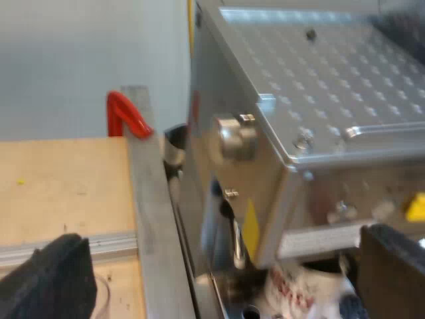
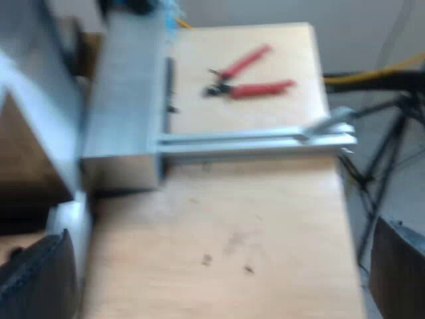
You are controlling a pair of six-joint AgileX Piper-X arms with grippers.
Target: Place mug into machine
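Espresso machine is the biggest item in the left wrist view. It is seen from above and from its side, with a perforated steel top plate. The wooden table runs alongside it, and the right wrist view looks down on bare table wood. In that view a grey metal box stands on the wood, and an aluminium bar sticks out from it across the tabletop. In the left wrist view an aluminium rail runs along the machine's side. Dark tripod legs stand off the table's edge. Left gripper is spread wide and grips nothing, with one black finger over the table and the other at the machine's front. Right gripper is also spread wide with nothing between its fingers, and it hangs over bare wood on the near side of the bar. Mug is white with red print. It sits low under the machine's front overhang, just beside the left gripper's finger there, but contact with that finger can't be told. Steam wand hangs down near the mug. Red-handled pliers lie open on the wood past the bar, well apart from the right gripper. A red clamp sits at the rail's far end. A round metal knob is on the machine's side panel.
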